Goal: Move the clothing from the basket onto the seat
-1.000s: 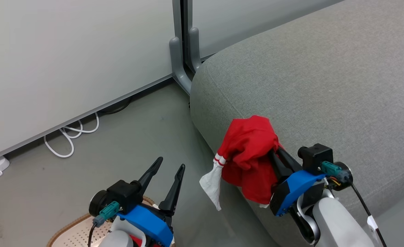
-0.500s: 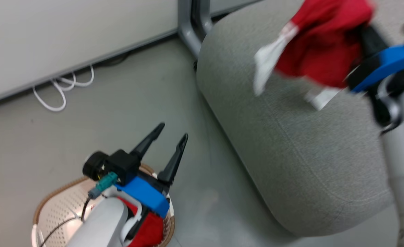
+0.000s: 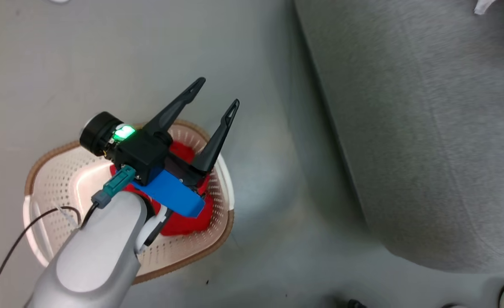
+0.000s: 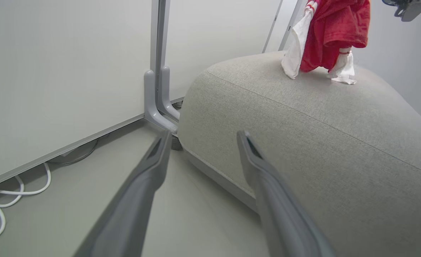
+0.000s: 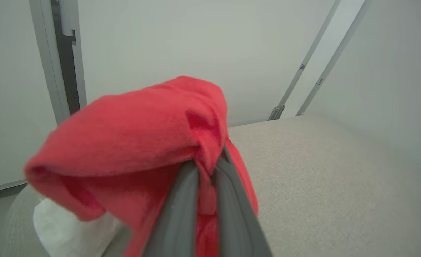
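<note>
Grey fabric seat [image 3: 427, 128] lies at 12 to 4 o'clock in the head view. Basket [image 3: 63, 179] stands on the floor at 8 o'clock, apart from the seat, holding one red garment [image 3: 183, 220]. Second garment [image 4: 333, 32], red and white, hangs over the seat at 1 o'clock in the left wrist view. Right gripper [image 5: 207, 167] is clenched on it. Left gripper [image 3: 219, 90] is spread wide above the basket, grasping nothing.
</note>
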Robot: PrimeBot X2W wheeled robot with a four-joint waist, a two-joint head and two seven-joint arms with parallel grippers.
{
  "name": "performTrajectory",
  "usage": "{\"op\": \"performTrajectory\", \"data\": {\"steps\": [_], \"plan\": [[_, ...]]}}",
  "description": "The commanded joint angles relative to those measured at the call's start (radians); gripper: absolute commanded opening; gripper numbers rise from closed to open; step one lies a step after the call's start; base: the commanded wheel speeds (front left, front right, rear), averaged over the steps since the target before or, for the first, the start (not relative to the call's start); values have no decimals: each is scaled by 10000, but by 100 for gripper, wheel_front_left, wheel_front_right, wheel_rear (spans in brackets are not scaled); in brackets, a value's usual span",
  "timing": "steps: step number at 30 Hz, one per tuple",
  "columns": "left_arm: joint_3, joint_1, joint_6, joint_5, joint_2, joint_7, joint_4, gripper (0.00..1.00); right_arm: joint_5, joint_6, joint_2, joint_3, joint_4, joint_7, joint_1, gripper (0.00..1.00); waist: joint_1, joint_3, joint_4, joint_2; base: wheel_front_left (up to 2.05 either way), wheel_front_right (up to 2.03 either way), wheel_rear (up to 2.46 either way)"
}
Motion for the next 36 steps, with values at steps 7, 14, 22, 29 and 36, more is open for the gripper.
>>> {"op": "performTrajectory", "data": {"steps": [7, 14, 22, 29, 36], "plan": [[-67, -333, 159, 174, 86, -6, -223, 100, -139, -16, 282, -859, 980, -570, 637, 0, -3, 754, 591, -1, 0, 0, 0], [-171, -64, 169, 13, -115, -147, 10, 100, -359, -17, 503, -852, 1399, -897, 624, 0, -3, 299, 612, -1, 0, 0, 0], [-84, 609, 177, -329, -457, -351, 738, 100, -780, -17, 612, -575, 1896, -1084, 1074, 100, -3, -1094, 864, -1, 0, 0, 0], [433, 1880, 126, -676, -1012, -399, 1242, 100, -735, -17, 648, 503, 1656, -1333, 2387, 100, -3, -3162, 1260, -1, 0, 0, 0], [1198, 3011, 92, -691, -1321, -402, 1404, 100, 103, -17, 1063, 1396, 608, -1310, 3879, 100, -3, -4538, 1668, -1, 0, 0, 0]]}}
